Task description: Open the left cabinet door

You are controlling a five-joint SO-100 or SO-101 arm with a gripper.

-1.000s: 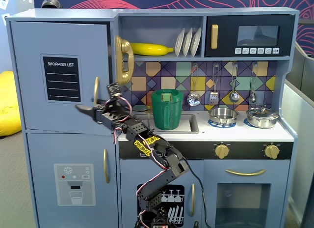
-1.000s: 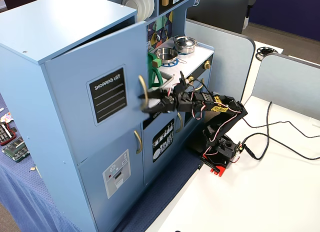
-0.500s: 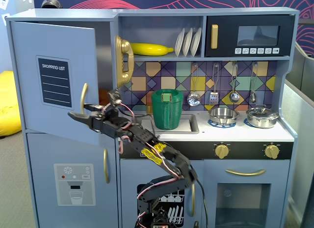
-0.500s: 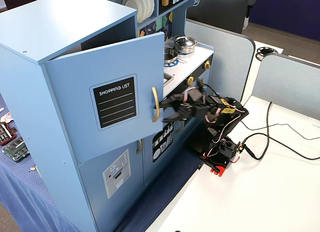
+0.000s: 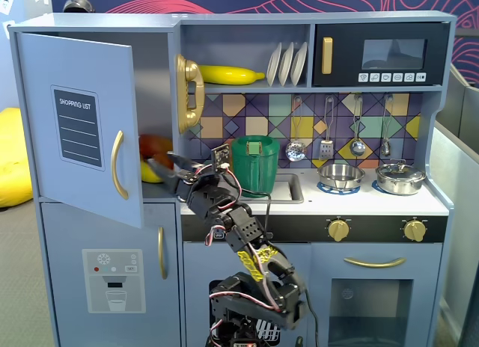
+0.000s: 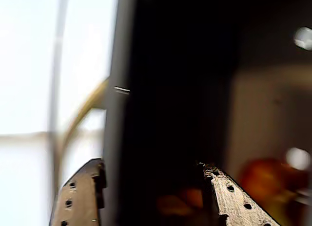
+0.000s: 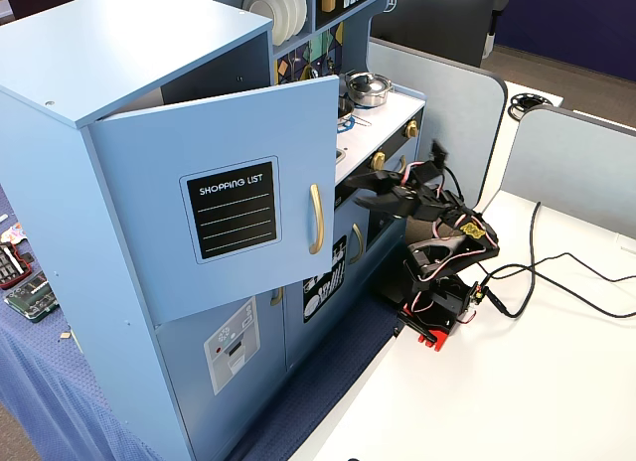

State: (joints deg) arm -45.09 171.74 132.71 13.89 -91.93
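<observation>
The left cabinet door (image 5: 75,63), blue-grey with a black "SHOPPING LIST" panel and a vertical gold handle (image 5: 116,165), stands partly open, swung out from the cabinet; it also shows in a fixed view (image 7: 199,133). My gripper (image 5: 156,166) is open at the door's free edge, level with the handle's upper half, and also shows in a fixed view (image 7: 360,190). In the wrist view the door's edge (image 6: 113,138) stands between the jaws, close to the left finger (image 6: 80,197). The right finger (image 6: 234,197) is inside the dark cabinet. The gold handle (image 6: 80,114) is blurred at left.
Orange and yellow toy food (image 5: 153,146) lies inside the cabinet behind the gripper. A dispenser door (image 5: 112,280) is below. A gold phone (image 5: 189,93), a green pot (image 5: 254,164) and a sink stand right of the gripper. Cables (image 7: 556,272) trail across the white table.
</observation>
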